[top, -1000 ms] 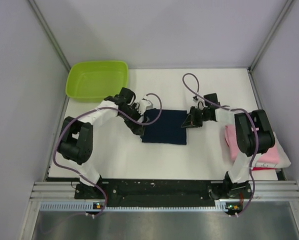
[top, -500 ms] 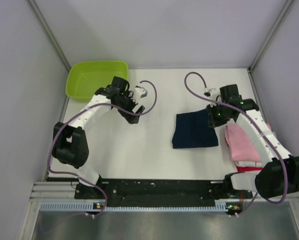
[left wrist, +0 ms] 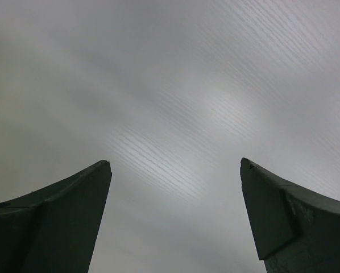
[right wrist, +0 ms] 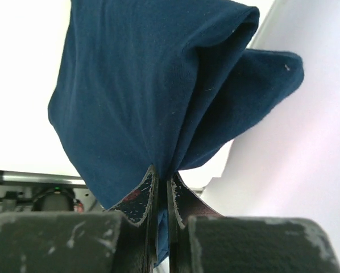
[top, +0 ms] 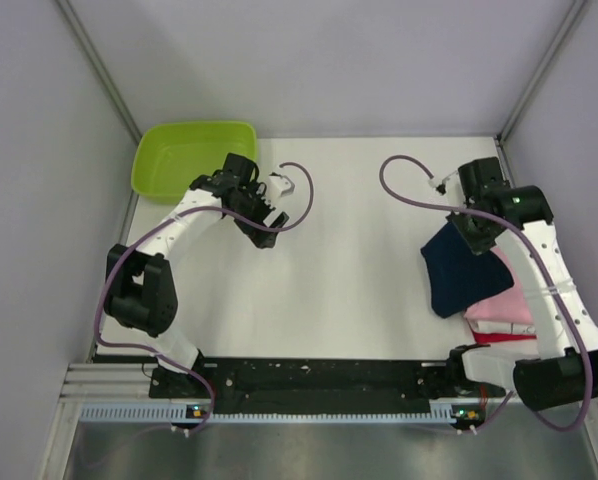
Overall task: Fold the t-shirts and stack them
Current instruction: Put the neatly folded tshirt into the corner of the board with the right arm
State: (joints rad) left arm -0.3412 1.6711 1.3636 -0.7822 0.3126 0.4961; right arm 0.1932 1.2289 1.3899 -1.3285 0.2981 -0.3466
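Desk, white. Lime green tub, far left: held nothing. Navy t-shirt, folded: had been carried from mid-desk to the right and hung over the pink t-shirt atop the stack, so stacking was judged nearly done. Right end effector: clamped on the navy cloth. Left end effector: fingers apart, holding nothing, near the tub.

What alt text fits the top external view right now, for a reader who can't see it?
The right gripper is shut on a folded navy t-shirt, holding it partly over the pink t-shirt stacked at the right edge of the table. The left gripper hangs open and empty near the lime green tub.
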